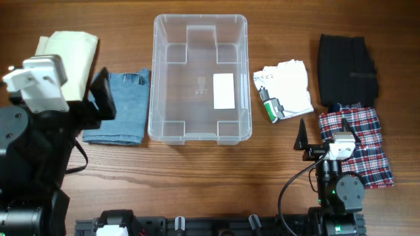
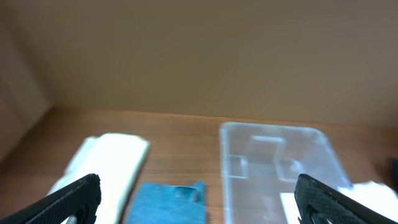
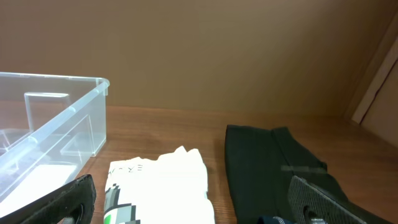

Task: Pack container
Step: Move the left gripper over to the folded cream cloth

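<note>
The container (image 1: 153, 78) is a clear plastic bin at the table's middle, holding nothing but a white label (image 1: 224, 90) on its base. My left gripper (image 1: 98, 101) hangs open high over the table's left side, where folded blue denim (image 1: 121, 111) lies just left of the bin. In the left wrist view the left gripper (image 2: 199, 199) frames the denim (image 2: 168, 199) and the bin's left wall (image 2: 222, 168). My right gripper (image 1: 328, 136) is open at the front right, low over a red plaid cloth (image 1: 364, 141). The right wrist view shows that gripper (image 3: 194, 198) facing a white printed shirt (image 3: 161, 186), with the bin's rim (image 3: 62, 115) at left.
A cream folded cloth (image 1: 69, 52) lies at the far left, partly under my left arm. The white shirt (image 1: 285, 88) lies right of the bin, and a black folded garment (image 1: 346, 69) beyond it. A wall rises behind the table.
</note>
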